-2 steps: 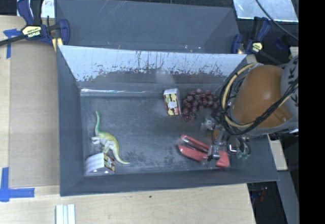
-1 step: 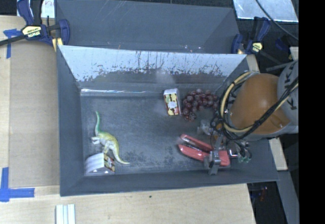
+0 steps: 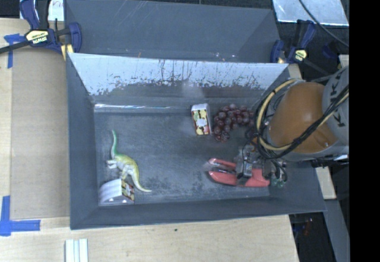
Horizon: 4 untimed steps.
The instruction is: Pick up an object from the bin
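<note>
Grey metal walls slope down to the scuffed floor of the bin. Near the front right corner the gripper is down low on a long red thing lying flat on the floor, right over its middle. I cannot tell whether its grip is wide or closed. Just behind lie a bunch of dark purple grapes and a small yellow-and-white box. A green toy dinosaur is well apart, front left.
</note>
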Tool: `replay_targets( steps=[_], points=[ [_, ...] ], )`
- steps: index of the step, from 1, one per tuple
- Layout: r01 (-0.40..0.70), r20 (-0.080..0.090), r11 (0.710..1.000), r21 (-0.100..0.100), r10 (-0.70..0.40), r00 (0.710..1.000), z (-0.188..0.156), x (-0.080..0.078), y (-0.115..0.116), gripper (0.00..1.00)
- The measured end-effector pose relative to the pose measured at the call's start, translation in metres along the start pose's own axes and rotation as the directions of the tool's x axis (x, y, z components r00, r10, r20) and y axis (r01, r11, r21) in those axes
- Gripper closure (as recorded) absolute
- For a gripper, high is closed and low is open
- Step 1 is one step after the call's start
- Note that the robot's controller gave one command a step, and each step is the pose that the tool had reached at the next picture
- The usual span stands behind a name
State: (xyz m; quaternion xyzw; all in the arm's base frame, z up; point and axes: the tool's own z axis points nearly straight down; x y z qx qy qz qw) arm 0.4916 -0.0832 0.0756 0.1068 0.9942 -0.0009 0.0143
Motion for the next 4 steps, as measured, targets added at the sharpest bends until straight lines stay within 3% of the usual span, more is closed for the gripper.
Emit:
replay_targets(
  steps=[1, 2, 4],
  points=[
    [0.0, 0.0, 1.0, 0.0, 0.0, 1.0, 0.0, 0.0, 0.0, 1.0],
    [0.002, -0.018, 1.0, 0.001, -0.002, 1.0, -0.025, 0.005, -0.001, 1.0],
    [0.001, -0.009, 1.0, 0.001, -0.001, 1.0, -0.088, 0.0, -0.001, 1.0]
  ],
)
